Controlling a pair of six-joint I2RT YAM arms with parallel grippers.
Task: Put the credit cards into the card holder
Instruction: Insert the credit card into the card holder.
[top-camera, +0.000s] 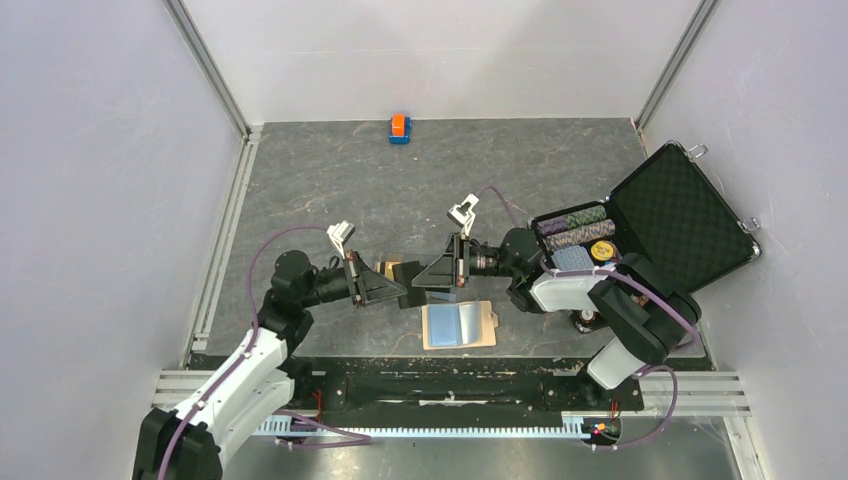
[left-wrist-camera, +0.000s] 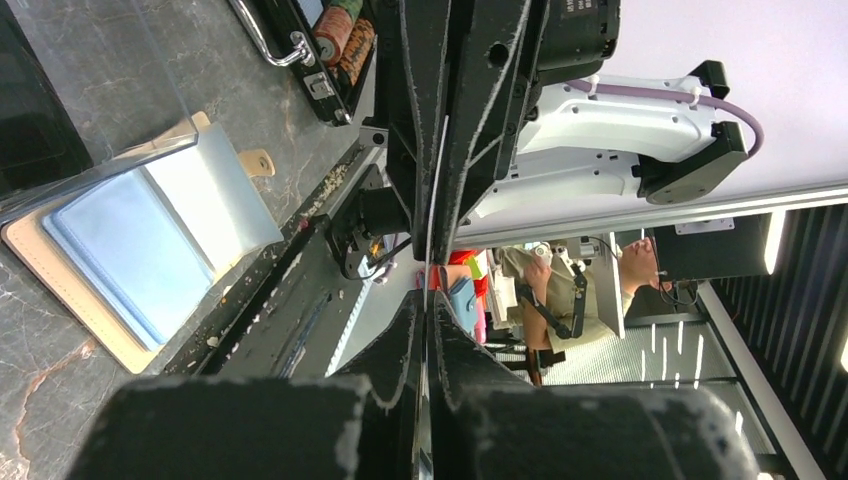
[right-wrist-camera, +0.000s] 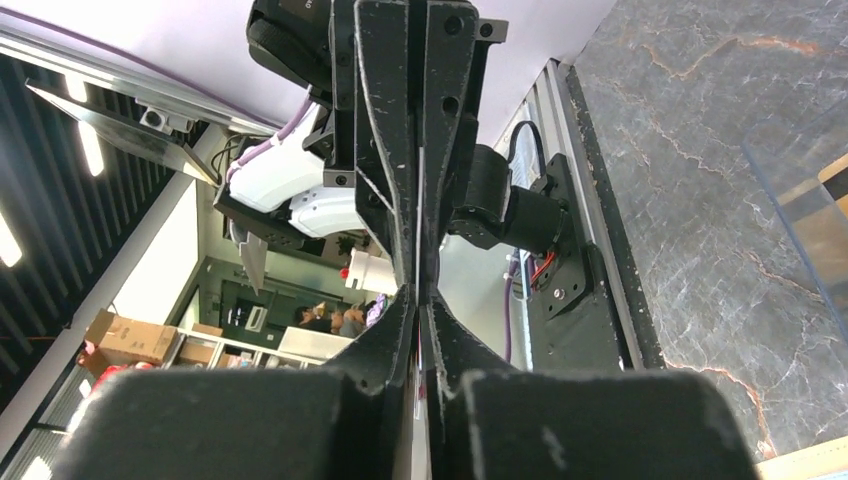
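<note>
in wrist views a credit card (left-wrist-camera: 437, 180) is seen, edge-on, pinched by left jaws and right jaws tip to tip. card holder (top-camera: 486, 328): laid just nearer, at the near edge of the surface (top-camera: 330, 170).

One card holder (top-camera: 484, 338), one light blue card (top-camera: 445, 325) inside it, one thin card (left-wrist-camera: 436, 190) edge-on between the jaws, one orange-and-blue block (top-camera: 400, 128), one open black case (top-camera: 680, 215), two chip rows (top-camera: 572, 226), one blue deck (top-camera: 572, 258), one yellow disc (top-camera: 601, 250)
</note>
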